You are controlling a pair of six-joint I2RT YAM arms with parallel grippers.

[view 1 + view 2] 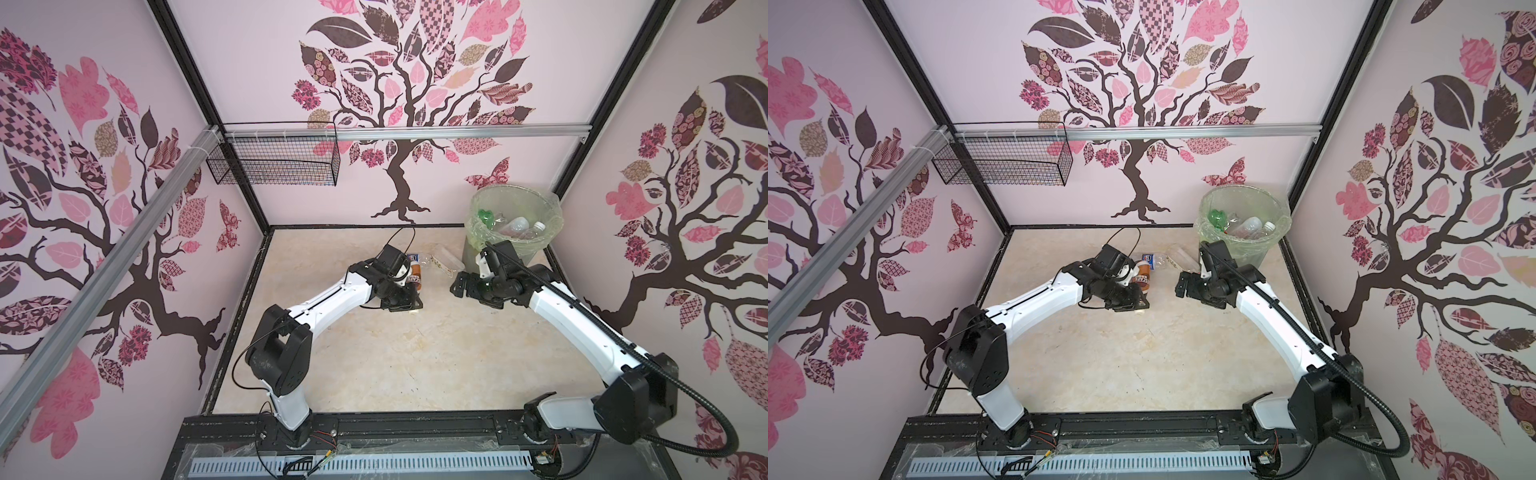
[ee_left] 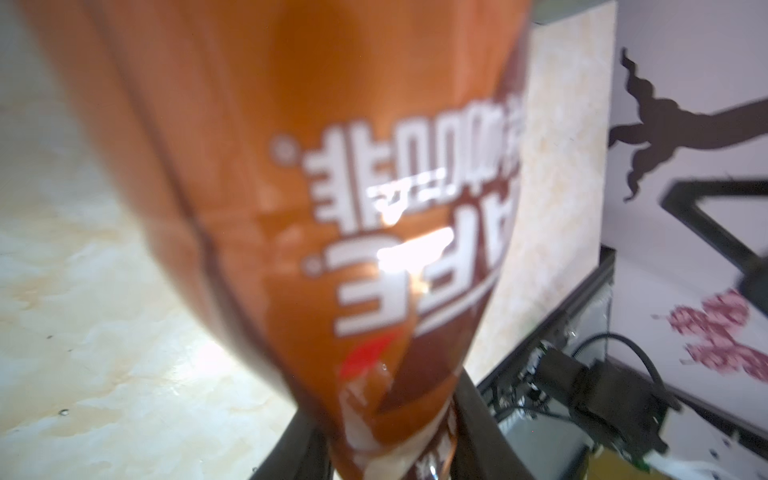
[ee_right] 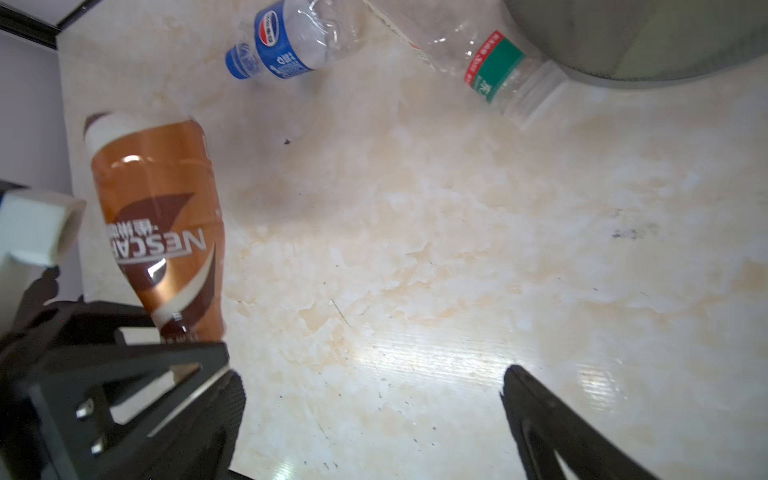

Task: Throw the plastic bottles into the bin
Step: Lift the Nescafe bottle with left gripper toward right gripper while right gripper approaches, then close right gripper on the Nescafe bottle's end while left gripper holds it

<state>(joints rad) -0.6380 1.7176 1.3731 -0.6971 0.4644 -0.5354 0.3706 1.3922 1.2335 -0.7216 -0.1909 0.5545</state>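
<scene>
A brown coffee bottle [image 1: 415,275] [image 1: 1144,275] [image 2: 332,208] [image 3: 162,232] stands out from my left gripper [image 1: 413,287] [image 2: 390,444], which is shut on its narrow end at the middle of the table. A blue-label clear bottle [image 3: 286,45] [image 1: 420,258] and a clear bottle with a red and green label [image 3: 490,62] [image 1: 446,258] lie on the table behind it. The green-lined bin [image 1: 540,245] [image 1: 1266,253] [image 3: 623,41] stands at the back right with a green bottle [image 1: 484,216] and clear bottles inside. My right gripper [image 1: 459,284] [image 3: 374,386] hangs open and empty beside the bin, facing the left gripper.
A black wire basket [image 1: 274,162] [image 1: 1005,160] hangs on the rail at the back left, well above the table. Patterned walls close in three sides. Both arms' bases sit on the black rail [image 1: 395,428] at the front edge.
</scene>
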